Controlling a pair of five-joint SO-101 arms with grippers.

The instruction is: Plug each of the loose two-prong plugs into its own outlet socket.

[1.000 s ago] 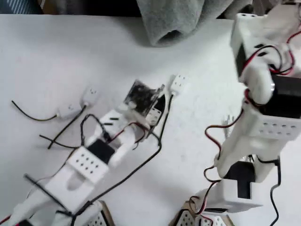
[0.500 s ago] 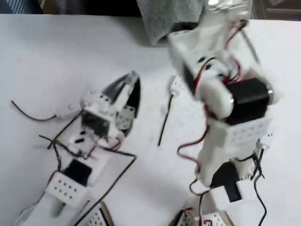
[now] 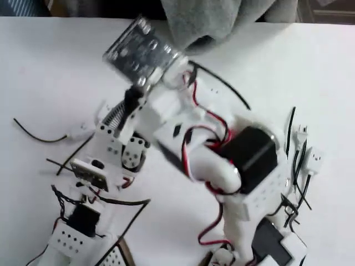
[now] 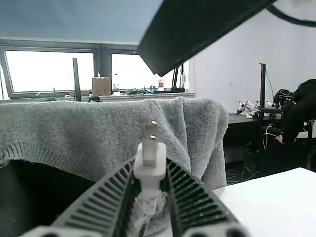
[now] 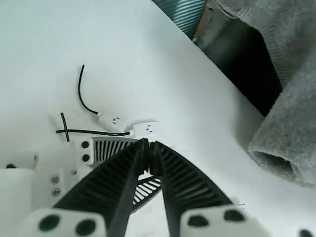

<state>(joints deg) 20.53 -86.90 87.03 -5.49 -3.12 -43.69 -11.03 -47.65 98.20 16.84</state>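
Observation:
My left gripper (image 4: 149, 182) is shut on a white two-prong plug (image 4: 149, 155), held upright with its prongs pointing up. In the high view this gripper (image 3: 117, 121) sits left of centre. My right arm stretches across the table, and its gripper (image 5: 148, 144) hangs just above the left gripper's ribbed fingers (image 5: 114, 146). The right gripper's tips meet, and I make out nothing between them. Two white outlet sockets (image 5: 114, 120) (image 5: 146, 128) lie side by side on the table beneath. One socket (image 3: 82, 132) trails a black cable to the left.
More white plugs and sockets (image 3: 304, 134) (image 3: 316, 158) with black cables lie at the right edge. The right arm's own black cable (image 3: 222, 83) crosses the middle. A grey sweater (image 3: 211, 22) hangs over the far edge. The right arm's body (image 3: 244, 160) covers the table's centre.
The right arm has swung left across the table and now reaches over the left gripper. The left arm has drawn back to the left with the plug. The middle cable on the table is now hidden.

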